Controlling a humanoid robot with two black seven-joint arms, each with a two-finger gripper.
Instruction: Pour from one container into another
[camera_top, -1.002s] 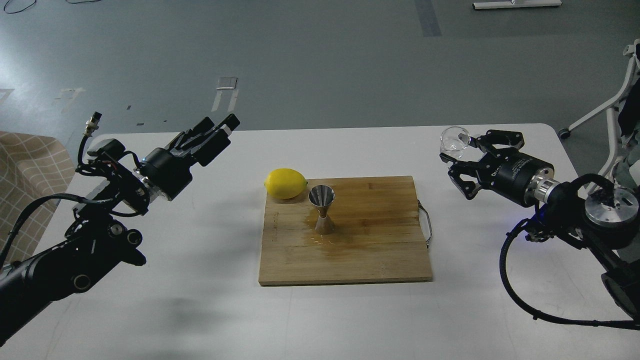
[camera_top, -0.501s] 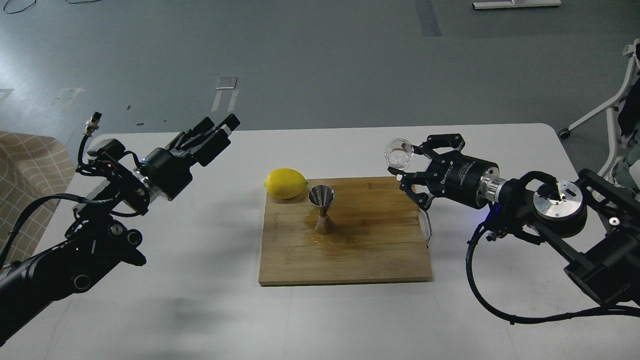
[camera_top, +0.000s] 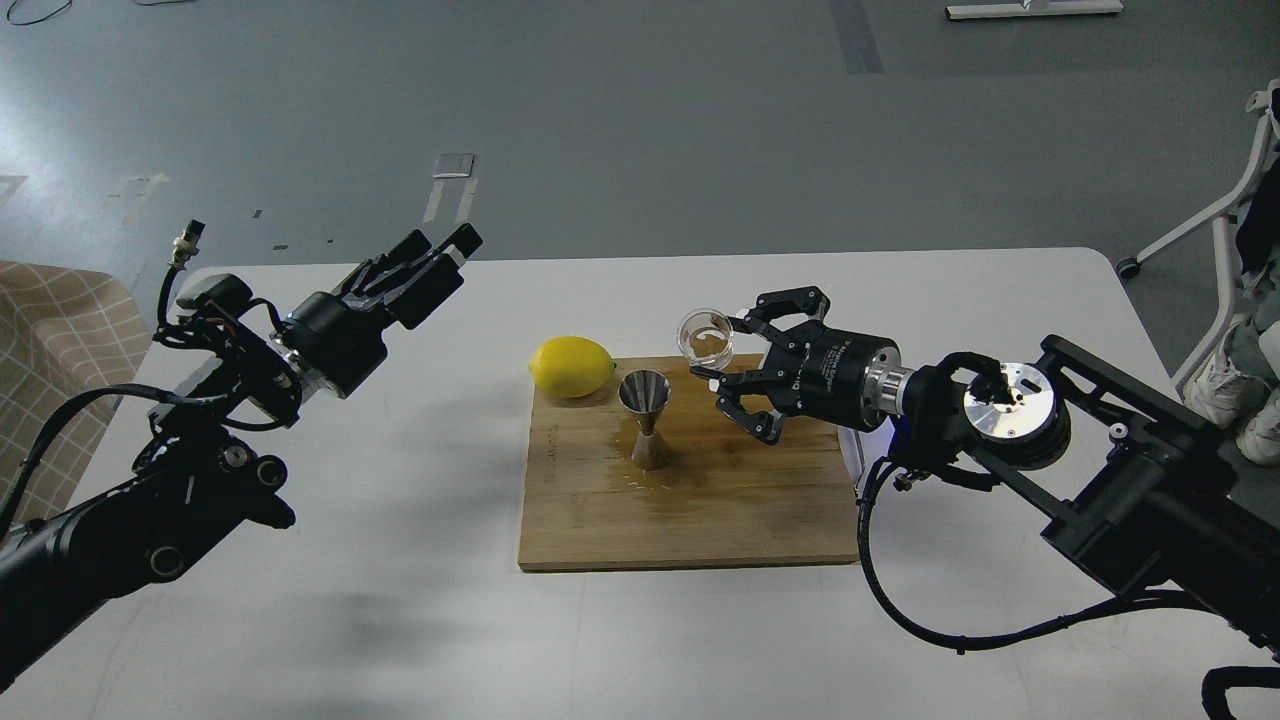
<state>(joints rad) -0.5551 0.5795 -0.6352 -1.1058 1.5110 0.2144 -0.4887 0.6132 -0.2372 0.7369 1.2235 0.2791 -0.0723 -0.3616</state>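
clear glass cup (camera_top: 705, 337), shiny steel jigger (camera_top: 645, 417), wooden board (camera_top: 740, 500)

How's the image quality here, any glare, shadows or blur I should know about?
Head view: sharp overall, no motion blur. The steel jigger shows bright reflections; the clear glass cup in the right gripper is see-through and faint. Soft shadows lie on the white table. A darker patch marks the cutting board.

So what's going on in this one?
The right gripper holds the glass cup roughly level, above the cutting board and just right of the steel jigger, which stands upright beside the lemon. No pour is visible, though the board looks wet around the jigger. The left gripper hangs empty, off to the left.
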